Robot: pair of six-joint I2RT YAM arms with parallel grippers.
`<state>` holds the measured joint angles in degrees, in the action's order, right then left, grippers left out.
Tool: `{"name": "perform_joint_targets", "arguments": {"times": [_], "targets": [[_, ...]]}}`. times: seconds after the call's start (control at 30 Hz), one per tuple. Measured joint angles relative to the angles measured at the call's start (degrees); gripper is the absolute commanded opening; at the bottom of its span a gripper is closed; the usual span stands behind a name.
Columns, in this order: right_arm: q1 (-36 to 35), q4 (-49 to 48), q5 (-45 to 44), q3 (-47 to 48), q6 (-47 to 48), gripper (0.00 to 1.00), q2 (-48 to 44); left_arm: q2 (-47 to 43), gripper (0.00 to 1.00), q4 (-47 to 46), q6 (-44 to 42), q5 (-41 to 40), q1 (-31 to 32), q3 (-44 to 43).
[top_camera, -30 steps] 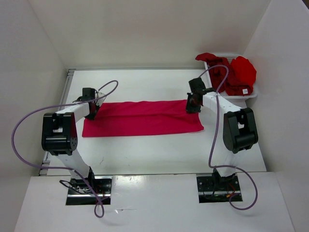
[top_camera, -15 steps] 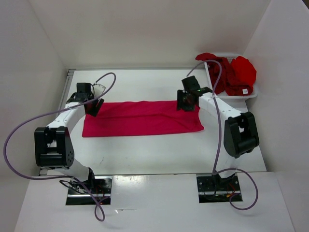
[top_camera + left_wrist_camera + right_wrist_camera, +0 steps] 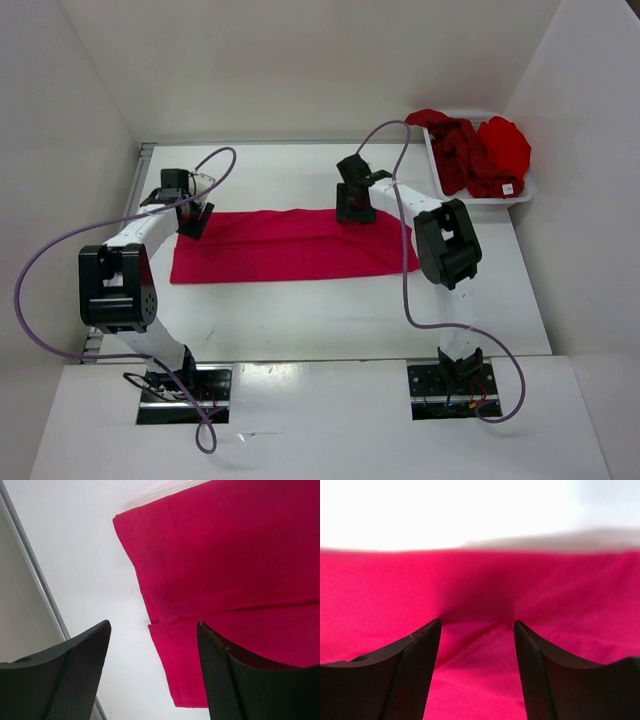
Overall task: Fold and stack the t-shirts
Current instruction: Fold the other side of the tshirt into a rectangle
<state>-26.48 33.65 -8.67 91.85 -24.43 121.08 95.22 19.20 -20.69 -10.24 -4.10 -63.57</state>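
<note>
Your left pincer [image 3: 192, 218] hangs spread wide over the left end of the crimson t-shirt [image 3: 295, 245], gripping nothing; your right pincer [image 3: 352, 205] is likewise released above its far edge. The white basket [image 3: 522, 192] at far right holds the maroon t-shirt [image 3: 458, 155] and bright red t-shirt [image 3: 505, 145], bunched. The crimson one lies flat on the counter [image 3: 300, 310], long axis left to right.

Left gripper [image 3: 192, 216]: jaws spread, empty, pointing down.
Right gripper [image 3: 353, 208]: jaws spread, empty, pointing down, reached leftward.
</note>
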Motion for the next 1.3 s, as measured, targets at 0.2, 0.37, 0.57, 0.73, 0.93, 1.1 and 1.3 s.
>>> {"name": "perform_joint_targets", "arguments": {"times": [0.2,0.37,0.57,0.73,0.93,1.1,1.3], "targets": [[0.0,0.22,-2.03,3.52,-0.61,0.61,1.4,0.0,0.77,0.09,0.0,-0.2,-0.17,0.04],[0.0,0.42,-3.21,3.43,-1.4,0.57,1.99,0.0,0.77,0.07,0.0,-0.24,-0.17,0.07],[0.0,0.61,-3.87,2.56,-2.1,0.43,2.27,0.0,0.77,0.07,0.0,-0.28,-0.17,0.07],[0.0,0.46,-4.04,1.77,-2.86,0.27,2.25,0.0,0.77,0.07,0.02,-0.33,-0.17,0.17],[0.0,0.2,-3.63,-2.51,-3.32,0.14,-0.55,0.0,0.78,0.07,-0.02,-0.63,-0.17,0.31],[-0.02,0.33,-2.67,-5.97,-4.24,0.14,-2.69,0.0,0.78,0.09,0.0,-0.66,-0.17,0.72],[-0.48,0.61,-2.03,-8.22,-4.85,0.13,-5.92,0.0,0.78,0.07,0.0,-0.68,-0.17,0.74]]}}
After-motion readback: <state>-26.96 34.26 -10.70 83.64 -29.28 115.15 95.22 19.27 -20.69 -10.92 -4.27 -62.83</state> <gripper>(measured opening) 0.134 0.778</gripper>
